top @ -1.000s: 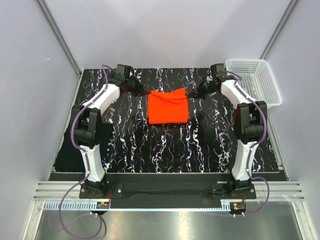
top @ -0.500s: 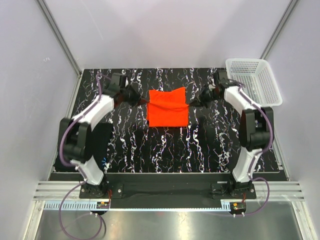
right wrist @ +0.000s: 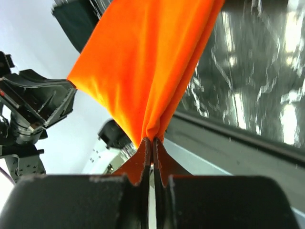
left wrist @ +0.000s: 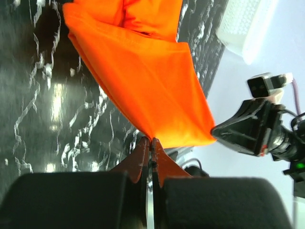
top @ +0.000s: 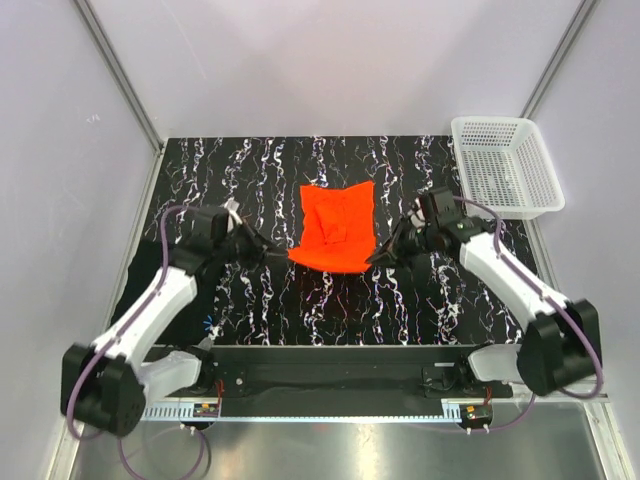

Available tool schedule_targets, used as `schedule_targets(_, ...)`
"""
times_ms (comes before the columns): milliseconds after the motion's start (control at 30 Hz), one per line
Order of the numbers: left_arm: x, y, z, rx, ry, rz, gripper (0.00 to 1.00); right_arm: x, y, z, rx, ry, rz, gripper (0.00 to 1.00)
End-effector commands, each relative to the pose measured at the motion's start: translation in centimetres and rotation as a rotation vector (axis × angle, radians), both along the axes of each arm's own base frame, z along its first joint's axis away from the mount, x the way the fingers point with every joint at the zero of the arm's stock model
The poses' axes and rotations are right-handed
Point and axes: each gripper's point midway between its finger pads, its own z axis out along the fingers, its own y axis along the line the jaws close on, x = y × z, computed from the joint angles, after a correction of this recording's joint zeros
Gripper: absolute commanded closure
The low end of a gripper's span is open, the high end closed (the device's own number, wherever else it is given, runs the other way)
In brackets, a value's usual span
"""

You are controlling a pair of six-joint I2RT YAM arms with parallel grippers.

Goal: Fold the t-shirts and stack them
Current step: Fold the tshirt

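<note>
A vivid orange-red t-shirt lies mid-mat, its near edge lifted and stretched between both grippers. My left gripper is shut on the shirt's near left corner. In the left wrist view the cloth fans out from the pinched tips. My right gripper is shut on the near right corner. The right wrist view shows the bunched cloth rising from its tips. The shirt's far part rests on the mat, with a small fold on top.
The black white-veined mat covers the table. A white mesh basket stands at the back right, also visible in the left wrist view. Grey walls close in the sides and the back.
Both arms have swung back toward the near edge, each keeping its corner. The shirt's held edge has come toward the front and the cloth is drawn out longer.
</note>
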Motion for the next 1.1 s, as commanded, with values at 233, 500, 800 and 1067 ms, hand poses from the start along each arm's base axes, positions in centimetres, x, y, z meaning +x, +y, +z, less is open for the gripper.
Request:
schedule_targets(233,-8.5,0.1,3.0,-0.139,-0.063,-0.049,1.00,-9.1,-0.4,1.2,0.034,0.025,-0.051,0.97)
schedule_targets(500,-11.9,0.3,4.2,-0.170,-0.058,-0.058,1.00,-13.6,-1.6,1.3,0.049,0.058,-0.066,0.97)
schedule_targets(800,-5.9,-1.8,7.0,-0.023,-0.101,-0.097,1.00,-7.6,-1.5,3.6,-0.004,-0.006,-0.085,1.00)
schedule_targets(1067,4.0,-3.1,6.4,0.059,-0.079,-0.118,1.00,0.8,-2.9,2.9,0.013,0.010,-0.019,1.00)
